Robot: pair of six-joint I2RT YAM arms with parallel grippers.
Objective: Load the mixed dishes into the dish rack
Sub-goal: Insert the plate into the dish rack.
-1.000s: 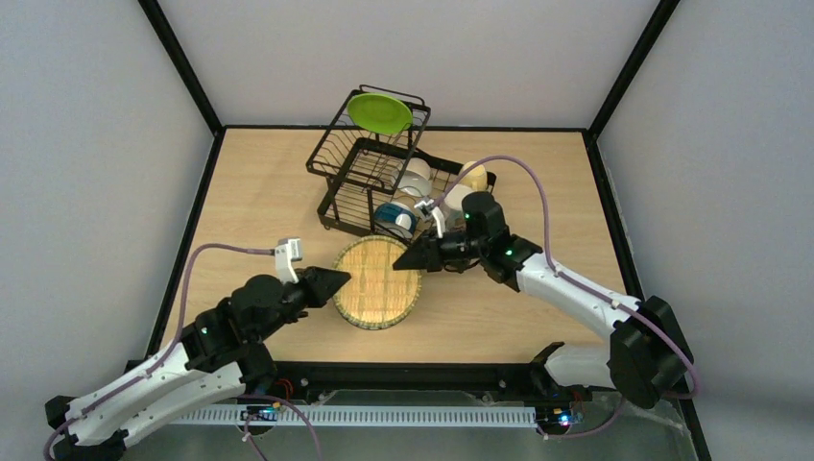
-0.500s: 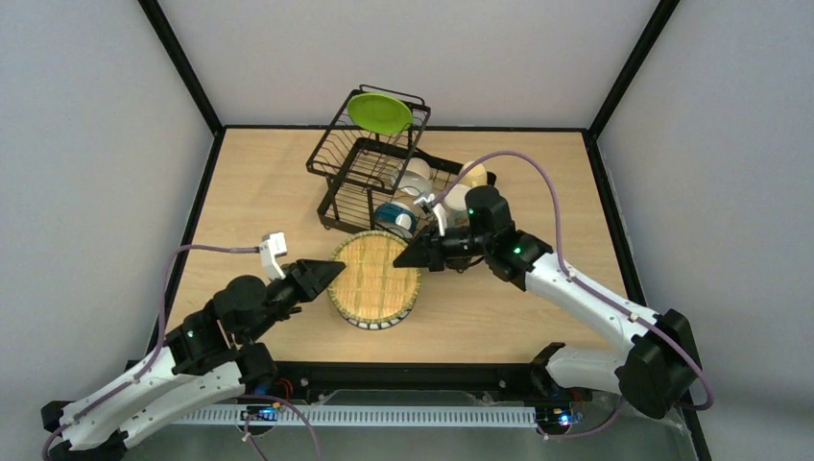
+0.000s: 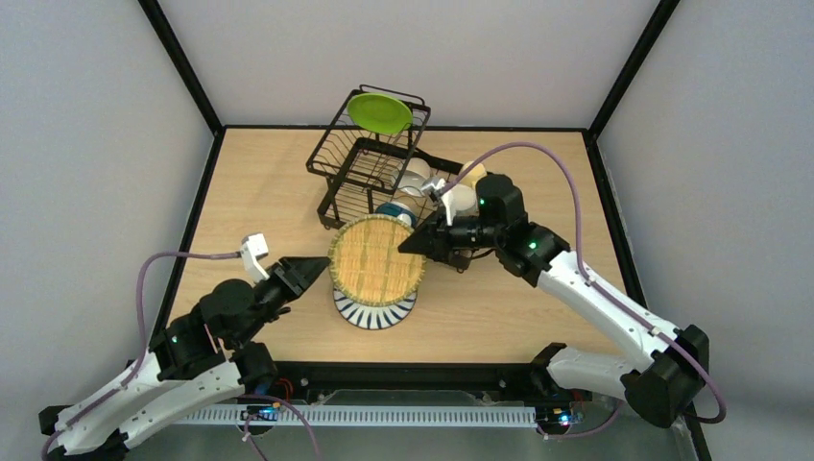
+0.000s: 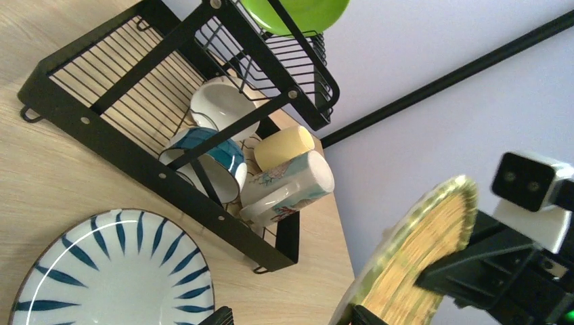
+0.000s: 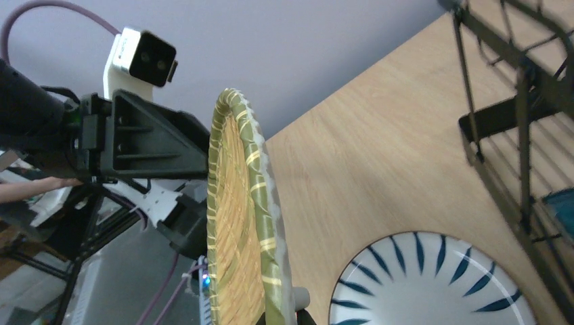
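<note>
Wicker plate (image 3: 376, 261) is held face up over the striped plate (image 3: 376, 315) — right pincer (image 3: 415, 248) pinching its rim, left pincer (image 3: 317, 272) hanging spread nearby.

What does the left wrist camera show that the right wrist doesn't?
Only the left wrist view: the green plate in the raised basket; the white bowl, yellow mug and cream mug in the lower tray. Only the right wrist view: the left gripper side-on, jaws open. Both: the woven plate tilted, the blue-striped plate flat on the table, the dish rack, and the blue bowl, perhaps a sliver in the right wrist view.
</note>
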